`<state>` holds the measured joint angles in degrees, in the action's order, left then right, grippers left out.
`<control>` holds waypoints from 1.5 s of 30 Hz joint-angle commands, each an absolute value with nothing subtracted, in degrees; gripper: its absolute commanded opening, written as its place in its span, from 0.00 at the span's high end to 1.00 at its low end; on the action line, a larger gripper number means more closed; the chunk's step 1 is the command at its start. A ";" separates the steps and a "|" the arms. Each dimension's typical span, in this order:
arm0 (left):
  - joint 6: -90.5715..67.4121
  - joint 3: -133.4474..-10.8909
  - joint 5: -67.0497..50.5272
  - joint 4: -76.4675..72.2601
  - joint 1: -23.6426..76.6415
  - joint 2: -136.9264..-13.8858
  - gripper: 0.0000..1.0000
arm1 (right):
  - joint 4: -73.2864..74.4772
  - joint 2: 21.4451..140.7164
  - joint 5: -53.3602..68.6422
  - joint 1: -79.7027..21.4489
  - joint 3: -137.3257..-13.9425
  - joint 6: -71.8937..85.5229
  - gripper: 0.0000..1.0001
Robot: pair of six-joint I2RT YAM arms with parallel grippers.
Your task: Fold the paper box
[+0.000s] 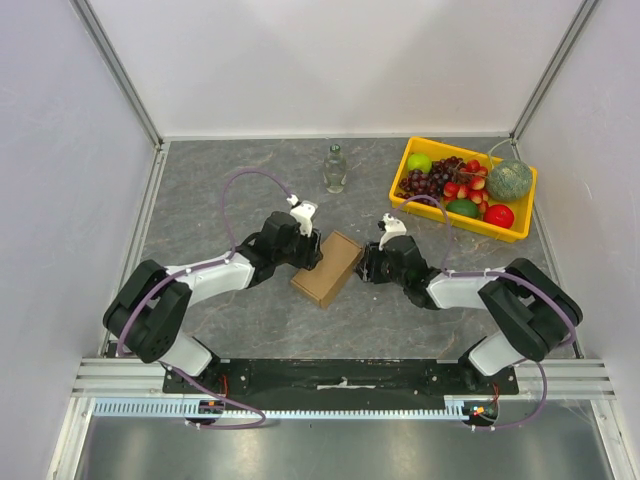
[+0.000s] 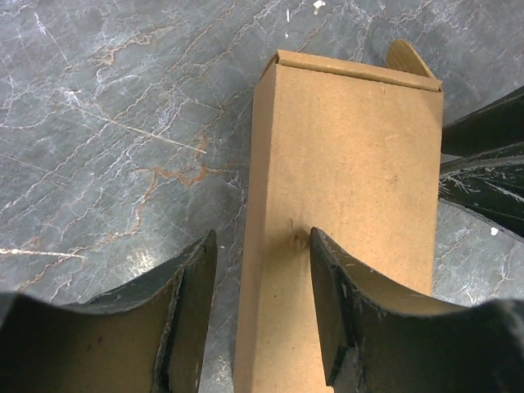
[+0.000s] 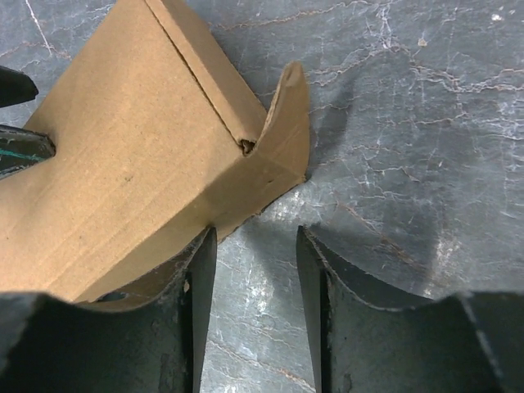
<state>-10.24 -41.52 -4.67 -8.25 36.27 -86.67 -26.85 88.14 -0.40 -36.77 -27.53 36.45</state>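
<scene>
Plain brown rectangular cardboard carton (image 1: pixel 327 268) lying mid grey marbled table (image 1: pixel 220 190), body formed. Rounded end tab (image 3: pixel 288 106) untucked. Left pincer (image 2: pixel 262 237) spread astride carton edge; right pincer (image 3: pixel 254 233) spread, empty, beside tab.

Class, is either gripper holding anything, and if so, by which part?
Nothing is held. The left fingers straddle a long edge of the paper box without clamping it; the right fingers stand open beside it.

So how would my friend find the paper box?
Look at the grey table. Between the left arm and the right arm lies the paper box. It's plain brown cardboard, unlike the glass bottle and yellow fruit tray behind.
</scene>
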 commanded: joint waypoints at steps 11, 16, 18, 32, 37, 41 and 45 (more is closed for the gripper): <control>-14.68 -41.22 2.37 -1.58 36.47 -82.36 0.44 | -10.12 72.17 -7.37 -36.56 -26.28 33.22 0.35; -15.12 -43.24 4.57 -0.97 36.21 -81.04 0.43 | -7.56 73.20 -10.37 -36.30 -27.15 33.40 0.44; -14.77 -44.82 5.27 -0.53 36.21 -80.95 0.43 | -7.47 74.79 -10.63 -36.21 -28.03 33.66 0.51; -14.77 -51.24 3.78 -3.43 31.03 -92.27 0.51 | -9.49 89.20 -9.58 -35.24 -35.94 35.42 0.82; -14.59 -52.29 0.27 -5.01 31.11 -97.11 0.68 | -9.58 92.10 -8.26 -35.16 -37.70 35.77 0.95; -14.50 -52.38 -2.46 -6.15 31.20 -98.44 0.73 | -9.75 93.34 -7.56 -35.24 -38.58 36.04 0.96; -14.41 -51.94 -4.39 -7.64 31.11 -98.70 0.72 | -10.02 95.18 -6.68 -35.24 -39.90 36.21 0.96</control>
<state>-14.02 -50.04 -1.04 -3.16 30.98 -98.52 -11.62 92.49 -7.97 -35.38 -38.37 35.64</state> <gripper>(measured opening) 0.277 0.041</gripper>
